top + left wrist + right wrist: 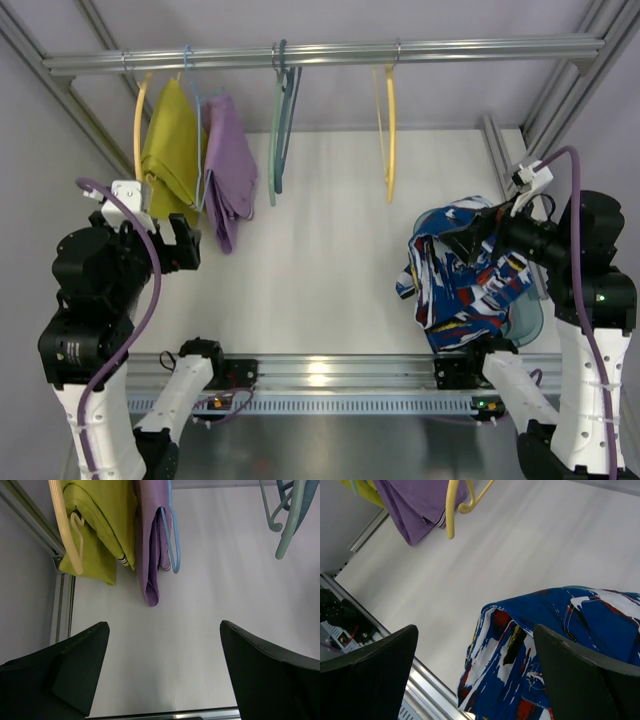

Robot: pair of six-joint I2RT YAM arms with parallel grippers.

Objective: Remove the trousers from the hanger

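Left gripper (164,625), jaws spread and empty, faces purple trousers (150,555) on a blue hanger (173,555). Right gripper (475,627) gapes near patterned clothes (545,645).

Overhead view: bright, even, diffuse light. White tabletop (330,260) uniformly lit; shadows faint, soft-edged. Strong glare patch on the near aluminium rail (320,370). Focus sharp throughout.

Left wrist view: background sharp. Left fingers (70,675) dark, underexposed, slightly soft.

Right wrist view: right fingers (370,675) near-black, little surface detail. Tabletop shows faint streaky smear; patterned cloth (560,645) mildly soft.
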